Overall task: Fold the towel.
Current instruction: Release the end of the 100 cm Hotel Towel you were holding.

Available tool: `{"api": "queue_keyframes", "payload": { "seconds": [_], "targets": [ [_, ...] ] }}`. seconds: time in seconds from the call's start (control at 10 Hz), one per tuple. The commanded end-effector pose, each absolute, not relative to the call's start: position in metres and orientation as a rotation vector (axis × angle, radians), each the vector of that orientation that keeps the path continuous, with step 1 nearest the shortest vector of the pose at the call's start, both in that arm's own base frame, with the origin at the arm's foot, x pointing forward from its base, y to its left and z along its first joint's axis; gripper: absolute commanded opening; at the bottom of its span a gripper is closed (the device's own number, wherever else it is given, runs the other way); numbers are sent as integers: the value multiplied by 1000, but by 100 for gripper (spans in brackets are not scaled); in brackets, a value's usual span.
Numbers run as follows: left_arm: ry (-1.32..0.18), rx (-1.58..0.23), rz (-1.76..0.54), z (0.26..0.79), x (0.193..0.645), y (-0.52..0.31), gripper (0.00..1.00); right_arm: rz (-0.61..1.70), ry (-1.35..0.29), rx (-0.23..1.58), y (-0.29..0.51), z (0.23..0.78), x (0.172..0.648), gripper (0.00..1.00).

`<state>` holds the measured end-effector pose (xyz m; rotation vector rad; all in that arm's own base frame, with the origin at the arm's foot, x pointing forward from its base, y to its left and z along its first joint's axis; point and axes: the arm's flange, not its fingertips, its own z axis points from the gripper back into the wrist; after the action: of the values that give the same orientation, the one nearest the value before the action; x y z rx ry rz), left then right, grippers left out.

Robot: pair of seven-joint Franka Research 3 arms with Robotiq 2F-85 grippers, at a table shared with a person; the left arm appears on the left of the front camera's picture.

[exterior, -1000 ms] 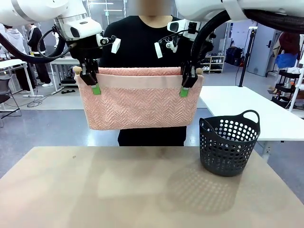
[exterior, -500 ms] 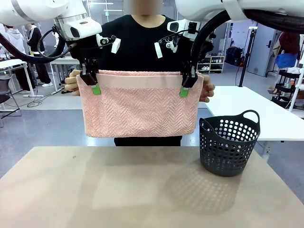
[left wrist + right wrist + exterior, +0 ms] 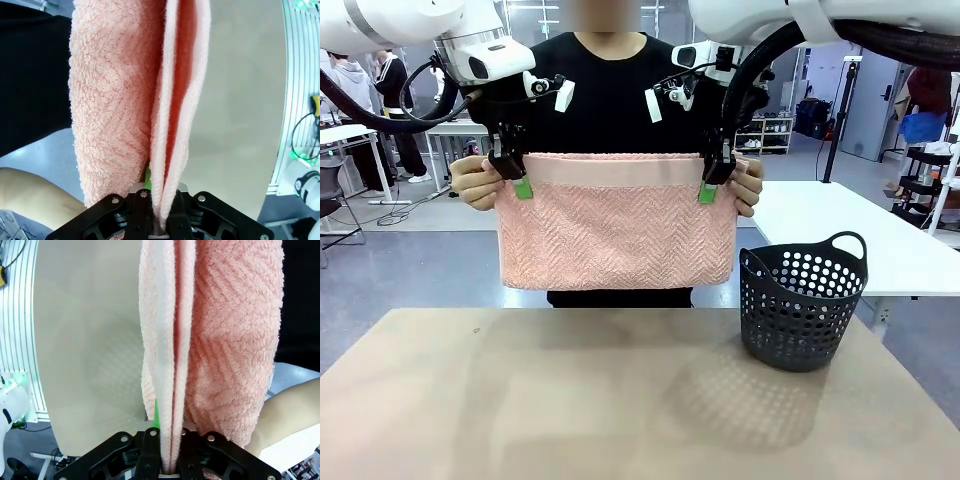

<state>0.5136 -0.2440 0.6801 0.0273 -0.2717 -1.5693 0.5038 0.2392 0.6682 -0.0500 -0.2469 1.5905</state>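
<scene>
The salmon-pink towel [image 3: 617, 225] hangs folded above the table, its smooth band along the top. My left gripper [image 3: 516, 175] is shut on the top left corner and my right gripper [image 3: 712, 180] is shut on the top right corner. The person's hands [image 3: 472, 180] hold the towel's two upper corners just outside my fingers. In the left wrist view the towel [image 3: 130, 100] hangs down in layers from the shut jaws, with a forearm [image 3: 35, 192] beside it. In the right wrist view the towel [image 3: 215, 335] hangs the same way from the shut jaws.
A dark perforated basket [image 3: 802, 300] stands on the table [image 3: 570, 400] at the right. A white table [image 3: 850, 230] lies behind it. The person in a black top stands right behind the towel.
The person's hands have shifted slightly at the towel's upper corners beside my fingers. The towel's lower edge has dropped slightly. Both grippers stay shut in place.
</scene>
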Motion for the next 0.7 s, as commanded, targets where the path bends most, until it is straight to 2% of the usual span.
{"api": "queue_keyframes", "payload": {
  "seconds": [0.0, 0.6],
  "targets": [
    [-273, 31, -1570, 681, 514, -242, 0, 1598, -248, -53, 237, 669, 504, 0],
    [-273, 31, -1570, 681, 514, -242, 0, 1598, -248, -53, 237, 669, 504, 0]
  ]
}}
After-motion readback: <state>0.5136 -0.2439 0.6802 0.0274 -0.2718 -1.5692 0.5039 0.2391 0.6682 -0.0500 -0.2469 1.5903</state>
